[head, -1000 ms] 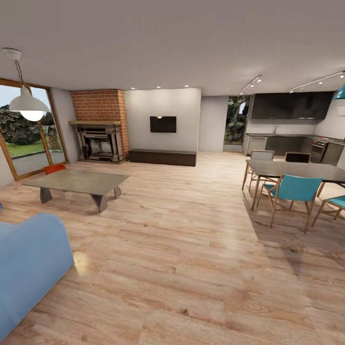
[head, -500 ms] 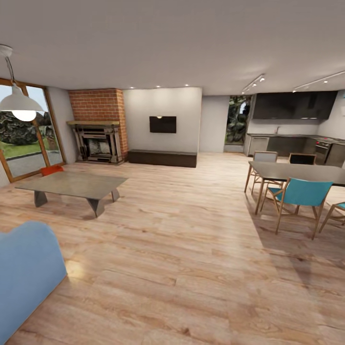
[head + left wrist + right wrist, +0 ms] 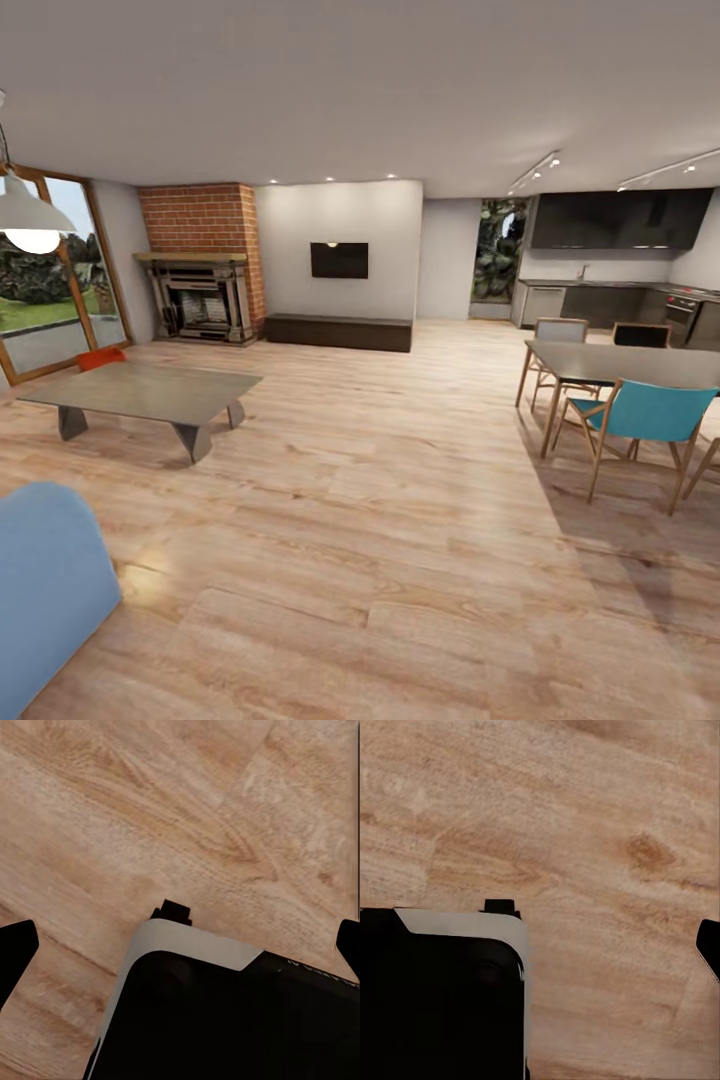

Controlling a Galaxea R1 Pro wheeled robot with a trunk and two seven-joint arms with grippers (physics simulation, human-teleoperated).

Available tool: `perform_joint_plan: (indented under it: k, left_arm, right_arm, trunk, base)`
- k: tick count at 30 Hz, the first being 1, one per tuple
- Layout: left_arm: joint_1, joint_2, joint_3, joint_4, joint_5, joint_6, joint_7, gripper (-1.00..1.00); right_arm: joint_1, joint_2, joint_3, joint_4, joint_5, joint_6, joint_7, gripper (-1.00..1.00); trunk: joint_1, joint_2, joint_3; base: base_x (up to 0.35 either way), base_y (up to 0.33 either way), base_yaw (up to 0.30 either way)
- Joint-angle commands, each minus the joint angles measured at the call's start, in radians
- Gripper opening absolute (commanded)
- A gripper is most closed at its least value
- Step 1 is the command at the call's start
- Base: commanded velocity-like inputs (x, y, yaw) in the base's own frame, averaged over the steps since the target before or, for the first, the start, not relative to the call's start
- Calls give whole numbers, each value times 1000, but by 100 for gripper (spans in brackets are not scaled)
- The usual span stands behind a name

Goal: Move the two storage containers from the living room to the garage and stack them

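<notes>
Head view: living room, wood-plank floor. One storage container visible, orange-red, far left, behind low coffee table, near glass doors. Second not identified. Four dining chairs counted, right. Advice: steer left around table, stop square to bin.

Left wrist view: left gripper fingertips wide apart, nothing between.

Right wrist view: right gripper jaw state: cannot tell.

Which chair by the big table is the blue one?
The blue chair is on the near side of the dining table; the grey chair and black chair stand behind it.

Bright daylit render, soft shadows, slight blur
</notes>
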Motion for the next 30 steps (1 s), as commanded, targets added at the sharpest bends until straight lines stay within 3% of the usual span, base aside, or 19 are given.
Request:
perform_joint_plan:
  k: [1, 30]
  left_arm:
    - [-1, 0, 1, 1, 4, -4, 2, 100]
    - [-1, 1, 1, 1, 5, -6, 1, 100]
  right_arm:
    - [-1, 1, 8, 3, -8, -5, 0, 100]
    - [-1, 1, 8, 3, -8, -5, 0, 100]
  trunk:
    - [1, -1, -1]
    - [1, -1, -1]
  base:
    - [326, 0, 0]
    - [326, 0, 0]
